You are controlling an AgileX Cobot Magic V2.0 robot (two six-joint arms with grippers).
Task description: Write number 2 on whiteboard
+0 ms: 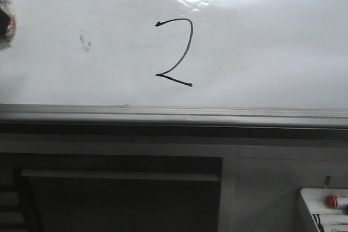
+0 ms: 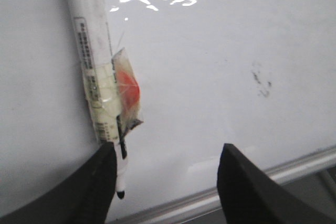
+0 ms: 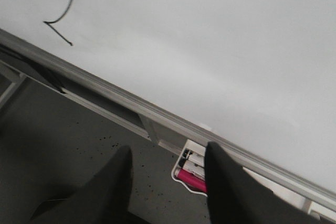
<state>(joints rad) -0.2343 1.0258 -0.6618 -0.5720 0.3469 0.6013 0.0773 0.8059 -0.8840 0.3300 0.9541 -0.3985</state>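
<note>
Front view facing whiteboard (image 1: 261, 52) squarely, both wrist views close, oblique, right sharing number 2 (image 1: 176, 52)

Your whiteboard (image 1: 261, 52) carries a black number 2 (image 1: 176, 52) drawn near the middle of its surface, above the grey metal near edge. A faint dark smudge (image 1: 84, 41) sits well to its left. At the left edge you see a white marker (image 2: 94, 66) lying on the board.
</note>
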